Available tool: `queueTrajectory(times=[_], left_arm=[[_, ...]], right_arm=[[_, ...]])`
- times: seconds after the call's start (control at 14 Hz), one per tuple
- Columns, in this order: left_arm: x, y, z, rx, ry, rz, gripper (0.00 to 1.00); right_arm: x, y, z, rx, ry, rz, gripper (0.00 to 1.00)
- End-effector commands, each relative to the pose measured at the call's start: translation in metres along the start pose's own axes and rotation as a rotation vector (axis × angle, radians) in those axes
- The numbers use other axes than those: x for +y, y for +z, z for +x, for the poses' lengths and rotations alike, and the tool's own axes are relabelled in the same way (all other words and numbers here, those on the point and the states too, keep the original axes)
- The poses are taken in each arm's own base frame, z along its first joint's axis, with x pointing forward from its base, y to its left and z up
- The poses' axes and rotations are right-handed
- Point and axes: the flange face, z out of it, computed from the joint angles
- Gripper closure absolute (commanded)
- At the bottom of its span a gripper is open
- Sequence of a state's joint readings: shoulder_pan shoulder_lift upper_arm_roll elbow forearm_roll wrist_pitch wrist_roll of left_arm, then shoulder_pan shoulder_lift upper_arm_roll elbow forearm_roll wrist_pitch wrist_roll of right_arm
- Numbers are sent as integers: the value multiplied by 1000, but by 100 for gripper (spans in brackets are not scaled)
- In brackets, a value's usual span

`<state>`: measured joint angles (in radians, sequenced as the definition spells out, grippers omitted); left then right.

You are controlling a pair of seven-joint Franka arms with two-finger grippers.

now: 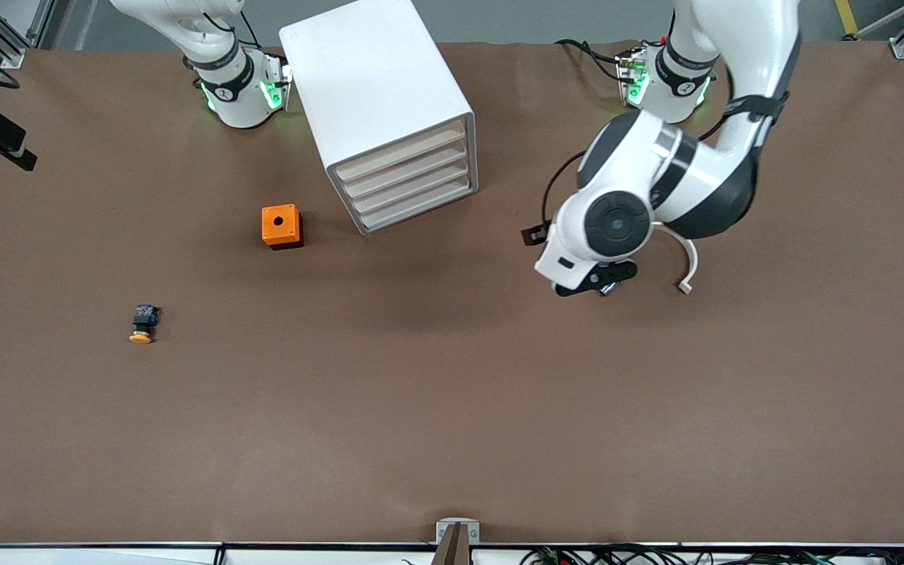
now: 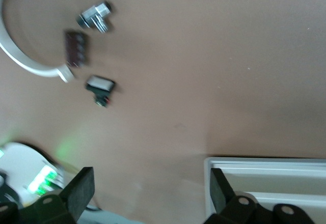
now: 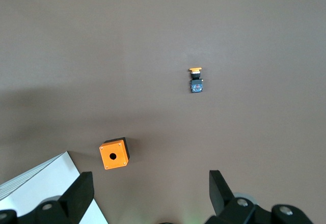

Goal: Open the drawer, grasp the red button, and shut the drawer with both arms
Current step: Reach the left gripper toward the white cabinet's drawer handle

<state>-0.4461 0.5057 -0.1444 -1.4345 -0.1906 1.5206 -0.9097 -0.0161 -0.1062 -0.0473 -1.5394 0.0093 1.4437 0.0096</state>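
Hovering open over bare table, left end effector [image 2: 147, 193]; drawers [image 1: 409, 183] closed.

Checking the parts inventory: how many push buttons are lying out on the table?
2 visible: an orange-yellow-capped button toward the right arm's end, nearer the front camera than the orange cube; a red-capped button under the left arm's wrist. The closed drawers may hide more.

A brown table [image 1: 452, 408] carries a white cabinet [image 1: 377, 94] with all four drawers shut. Near its front corner sits an orange cube [image 1: 282, 226]. An orange-capped button [image 1: 143, 323] lies nearer the front camera, toward the right arm's end.
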Motion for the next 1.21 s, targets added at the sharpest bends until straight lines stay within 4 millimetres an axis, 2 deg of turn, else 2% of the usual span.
queueTrajectory(times=[0.0, 0.28, 0.5, 0.64, 0.85, 1.14], left_arm=[[33, 22, 8, -101, -149, -28, 0], [67, 57, 9, -336, -413, -121, 0], [79, 67, 14, -513, -598, -145, 0], [87, 76, 14, -567, -699, -128, 0], [98, 102, 25, -687, -948, -48, 0], [101, 139, 32, -741, -1102, 82, 0]], right_arm=[[1, -4, -3, 13, 2, 13, 0], [4, -7, -3, 19, 10, 11, 0], [4, -8, -3, 22, 11, 11, 0], [5, -8, -3, 20, 13, 11, 0], [5, -8, -3, 19, 13, 11, 0], [2, -8, -1, 26, 11, 11, 0]])
